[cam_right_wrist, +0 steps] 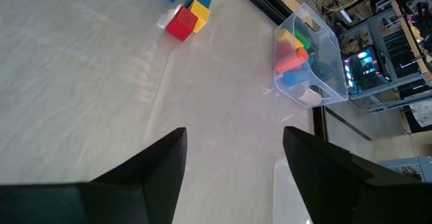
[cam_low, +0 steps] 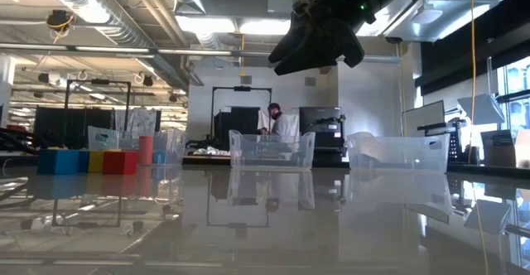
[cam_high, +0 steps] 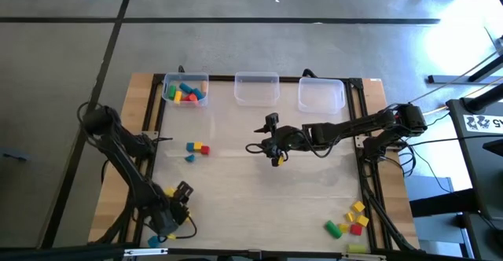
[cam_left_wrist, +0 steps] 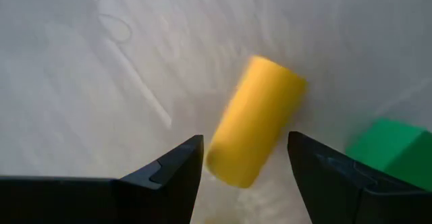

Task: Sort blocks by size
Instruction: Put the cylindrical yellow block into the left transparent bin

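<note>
Left gripper (cam_left_wrist: 244,158), part open at the near left corner of the table (cam_high: 259,178), poised over a yellow cylinder (cam_left_wrist: 255,121) lying on its side, with nothing pinched. Cylinder seen between the two dark fingers (cam_left_wrist: 172,166), angled across the gap, apart from both pads as far as can be told. Judged light, rigid and smooth, likely painted wood or plastic; prone to roll on its curved wall, so best taken across the round flanks at mid-length, or end to end on the flat faces, with jaws turned square to its axis first. Green block (cam_left_wrist: 395,146) just beside, close enough to be nudged on closing. Farther out, a small cluster of red, yellow and blue blocks (cam_high: 197,148) left of centre, and another heap of yellow, red and green blocks (cam_high: 351,220) at the near right corner. Sorted blocks (cam_high: 187,93) already in the left clear bin (cam_high: 167,82); middle bin (cam_high: 257,77) and right bin (cam_high: 321,84) showing no contents. Right gripper (cam_right_wrist: 233,163) raised above mid-table, likewise part open in its own wrist view; something yellow (cam_high: 277,160) showing at its tip from above, but not carried.
</note>
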